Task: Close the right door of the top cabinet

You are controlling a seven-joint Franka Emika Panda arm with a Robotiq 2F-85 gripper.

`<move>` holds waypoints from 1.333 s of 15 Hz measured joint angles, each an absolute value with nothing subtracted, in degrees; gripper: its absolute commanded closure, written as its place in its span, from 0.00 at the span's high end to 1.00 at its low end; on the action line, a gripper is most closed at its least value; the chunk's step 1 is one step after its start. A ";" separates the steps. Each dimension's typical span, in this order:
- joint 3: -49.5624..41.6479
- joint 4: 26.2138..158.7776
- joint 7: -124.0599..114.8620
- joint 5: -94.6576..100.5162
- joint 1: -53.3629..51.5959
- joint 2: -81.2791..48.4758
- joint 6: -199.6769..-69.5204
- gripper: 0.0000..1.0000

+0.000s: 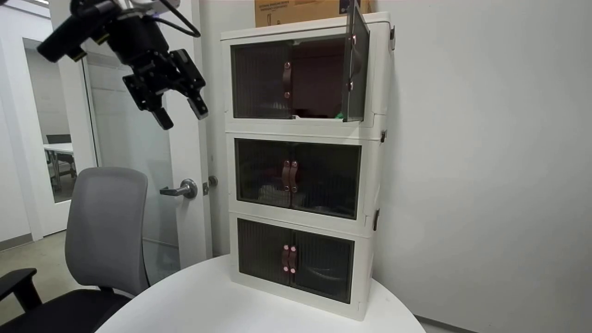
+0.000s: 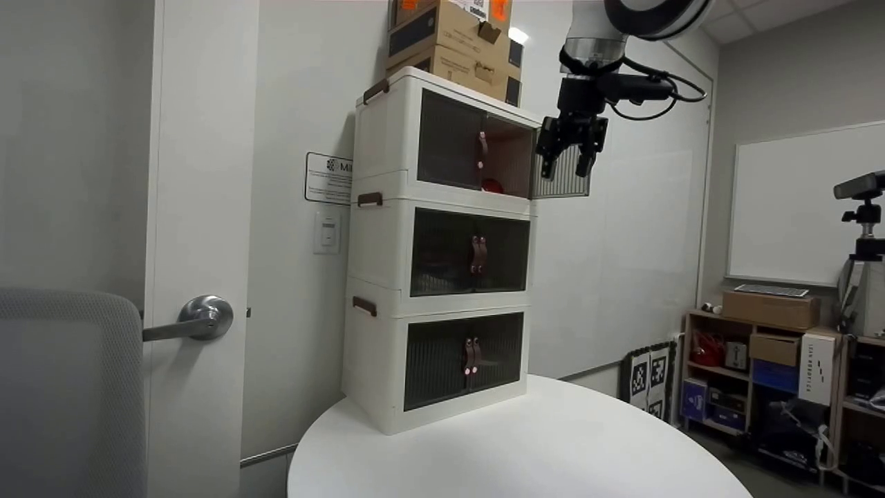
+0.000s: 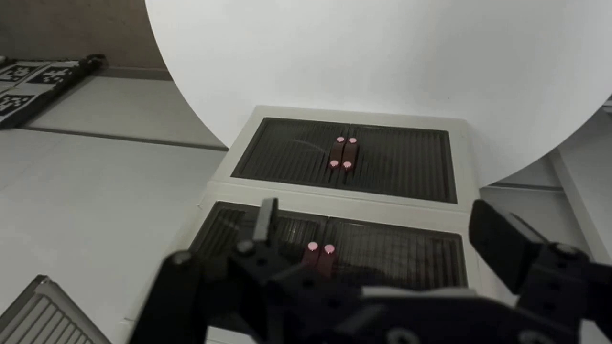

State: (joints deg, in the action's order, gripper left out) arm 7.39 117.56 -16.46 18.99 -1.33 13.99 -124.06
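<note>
Have the right door [image 1: 358, 99] swung well out from the top cabinet [image 1: 286, 124], standing open in both exterior views, with its left-hand twin [image 1: 259, 81] shut beside it. Can look through the open half into a reddish interior [image 1: 319, 74] and, in an exterior view, spot something red [image 2: 492, 185] low inside, too small to name. Holding the claw [image 1: 181, 115] up in the air, with fingers [image 1: 162, 118] clearly spread apart and tipped downward, well away from the door in an exterior view. In the wrist view, get only a ribbed corner of that door at lower left, with a gap between it and the claw. Below the top cabinet, make out the middle unit [image 1: 296, 216] and the bottom unit [image 1: 296, 294], both with dark doors [image 1: 326, 180] closed, and under them a round white worktop [image 1: 199, 296]. Also have cardboard boxes [image 2: 463, 31] stacked on the very top
</note>
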 measured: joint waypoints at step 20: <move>-8.78 116.48 20.05 10.85 2.86 22.05 -122.67 1.00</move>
